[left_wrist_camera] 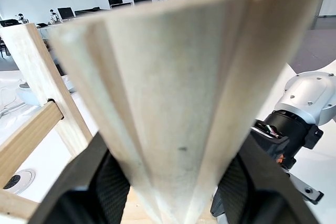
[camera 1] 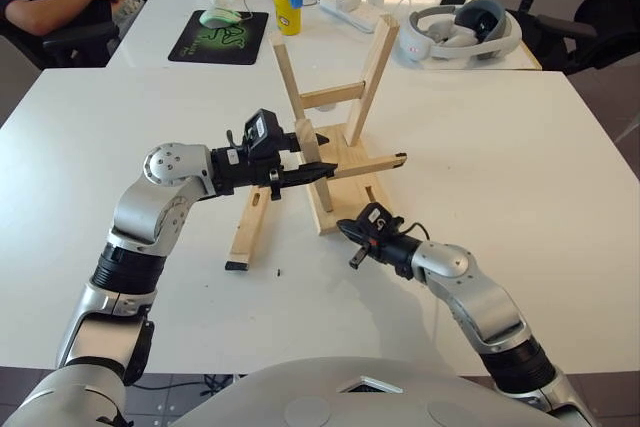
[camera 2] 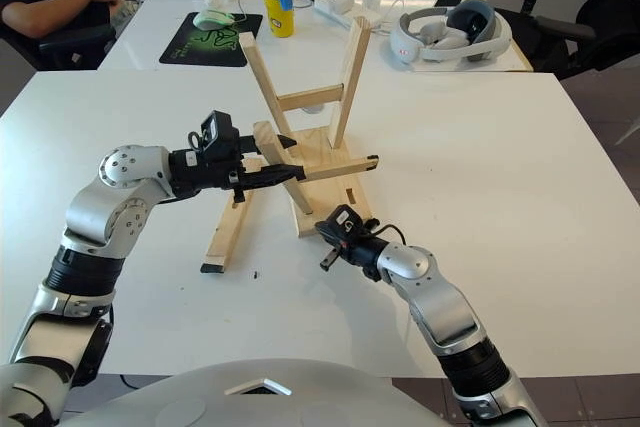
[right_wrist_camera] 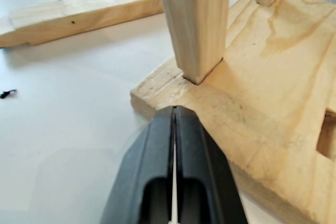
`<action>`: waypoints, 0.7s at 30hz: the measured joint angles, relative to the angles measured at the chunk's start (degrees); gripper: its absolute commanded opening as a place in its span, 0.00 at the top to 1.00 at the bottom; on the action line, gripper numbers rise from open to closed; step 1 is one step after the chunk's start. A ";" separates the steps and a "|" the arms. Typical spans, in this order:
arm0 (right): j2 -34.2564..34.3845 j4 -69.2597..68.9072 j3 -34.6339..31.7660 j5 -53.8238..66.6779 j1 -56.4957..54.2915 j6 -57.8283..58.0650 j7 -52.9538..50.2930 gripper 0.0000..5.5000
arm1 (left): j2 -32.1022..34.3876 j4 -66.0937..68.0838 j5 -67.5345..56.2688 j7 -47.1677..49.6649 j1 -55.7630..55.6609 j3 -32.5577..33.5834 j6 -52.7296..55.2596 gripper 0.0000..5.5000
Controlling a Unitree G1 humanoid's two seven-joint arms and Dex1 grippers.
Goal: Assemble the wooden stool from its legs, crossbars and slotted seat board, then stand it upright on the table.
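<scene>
White desk point(camera 1: 520, 197) carries the pale slotted seat board point(right_wrist_camera: 278, 93), lying flat at centre, with two legs and a crossbar point(camera 1: 330, 97) rising at its far side. A loose wooden leg point(camera 1: 248, 232) lies left of it, its long axis running near to far and closer to the left arm. The left gripper point(camera 1: 318, 172) has its fingers clamped on a slanting leg point(left_wrist_camera: 178, 103). The right gripper point(right_wrist_camera: 173, 111), its fingers pressed together, points at the board's near corner.
</scene>
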 measured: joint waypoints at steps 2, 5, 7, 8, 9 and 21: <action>-0.09 0.23 0.26 -0.04 0.00 0.82 0.29 1.00 | -0.05 0.49 0.13 -0.01 -0.45 -0.22 0.00 0.62; -0.09 1.88 0.72 0.08 0.80 1.96 0.44 1.00 | 0.00 1.01 0.54 0.03 -0.81 -0.50 -0.02 0.62; 0.08 1.88 0.26 0.36 0.79 1.98 0.42 1.00 | 0.07 0.94 0.53 -0.23 -0.73 -0.52 -0.04 0.62; 0.33 1.91 -0.05 0.69 0.85 1.90 0.41 1.00 | 0.13 0.83 0.50 -0.39 -0.67 -0.51 -0.03 0.62; 0.85 2.06 -0.75 1.42 1.20 1.78 0.40 1.00 | 0.29 0.54 0.44 -0.41 -0.49 -0.48 -0.03 0.62; 2.52 -9.95 -22.29 31.73 8.80 2.45 8.69 1.00 | 3.65 1.32 -0.92 -5.70 -1.20 0.85 0.18 0.62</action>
